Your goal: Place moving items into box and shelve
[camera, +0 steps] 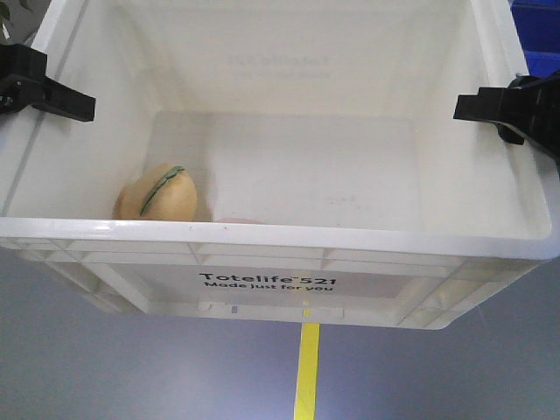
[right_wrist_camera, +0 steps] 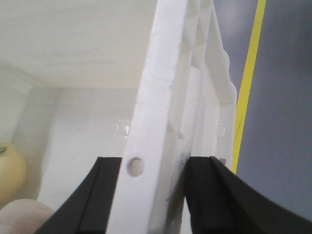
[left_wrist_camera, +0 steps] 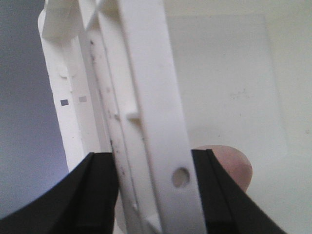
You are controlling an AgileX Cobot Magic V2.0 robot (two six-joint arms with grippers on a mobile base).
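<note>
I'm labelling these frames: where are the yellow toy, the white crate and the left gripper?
yellow toy (camera: 175,201), front view, its side right of the green stripe.
white crate (camera: 262,234), front view, near rim.
left gripper (left_wrist_camera: 152,163), left wrist view, midway between fingertips.

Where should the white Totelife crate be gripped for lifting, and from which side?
By its opposite side rims, from above, fingers straddling each wall: the crate is too wide for one grasp, its rims narrow. The left end effector and right end effector clamp there.

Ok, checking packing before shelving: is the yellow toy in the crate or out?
In: the yellow toy sits inside the white crate, on its floor.
</note>
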